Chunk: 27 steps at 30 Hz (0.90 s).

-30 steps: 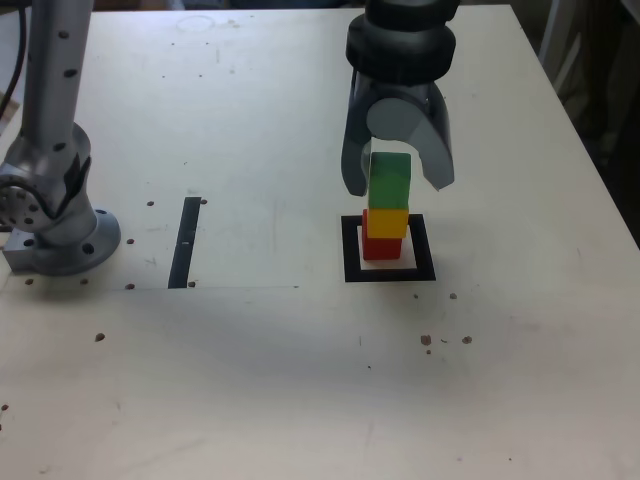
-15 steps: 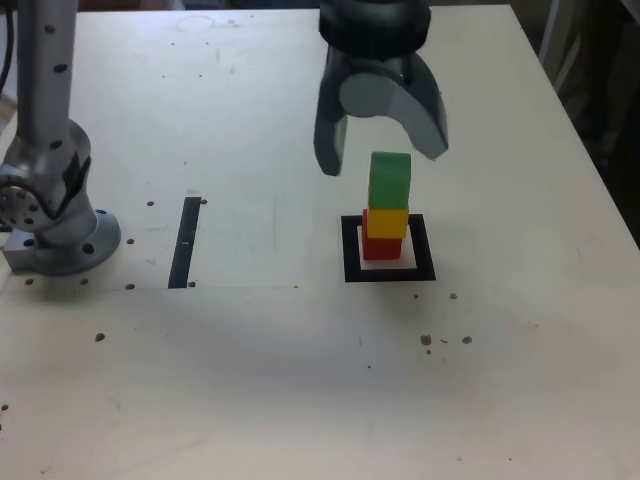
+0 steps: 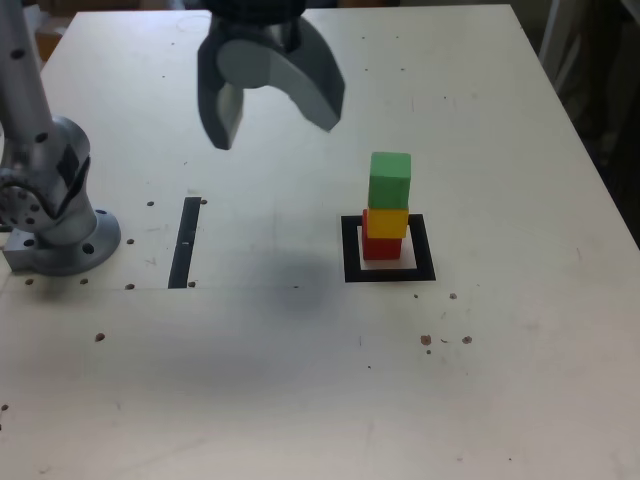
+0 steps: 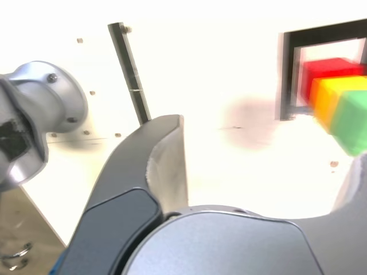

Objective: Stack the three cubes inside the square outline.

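Three cubes stacked in the square outline, my claw empty above the table.

My gripper (image 3: 270,105) hangs in the upper left of the exterior view with its jaws spread wide and nothing between them, well apart from the stack. The red cube (image 3: 381,244) sits inside the square outline (image 3: 350,250) right of centre, the yellow cube (image 3: 388,222) on it, the green cube (image 3: 389,180) on top. The black strip (image 3: 185,242) lies at left, near my arm's base (image 3: 55,215).
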Available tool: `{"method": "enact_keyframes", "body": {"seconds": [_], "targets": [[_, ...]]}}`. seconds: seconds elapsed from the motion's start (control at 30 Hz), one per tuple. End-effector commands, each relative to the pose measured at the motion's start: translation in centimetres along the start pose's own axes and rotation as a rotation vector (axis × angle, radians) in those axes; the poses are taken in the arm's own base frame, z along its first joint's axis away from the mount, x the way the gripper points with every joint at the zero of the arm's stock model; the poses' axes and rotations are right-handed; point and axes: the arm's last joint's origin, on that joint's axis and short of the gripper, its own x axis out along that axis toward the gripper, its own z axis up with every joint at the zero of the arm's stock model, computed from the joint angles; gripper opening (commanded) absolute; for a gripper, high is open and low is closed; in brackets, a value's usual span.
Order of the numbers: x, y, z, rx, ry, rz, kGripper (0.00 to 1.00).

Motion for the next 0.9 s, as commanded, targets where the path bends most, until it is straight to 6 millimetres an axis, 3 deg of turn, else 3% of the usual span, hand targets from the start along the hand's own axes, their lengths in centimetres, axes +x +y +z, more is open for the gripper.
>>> {"method": "enact_keyframes", "body": {"seconds": [0.0,0.27,0.47,0.87], "targets": [[1.2,-0.1,-1.8,-0.004,0.018,0.001,1.0],[5.2,-0.3,-4.2,-0.013,0.067,-0.011,1.0],[8.0,-0.1,-4.7,-0.033,0.099,-0.027,0.99],[11.5,-0.2,-5.3,-0.047,0.114,-0.037,0.99]]}}
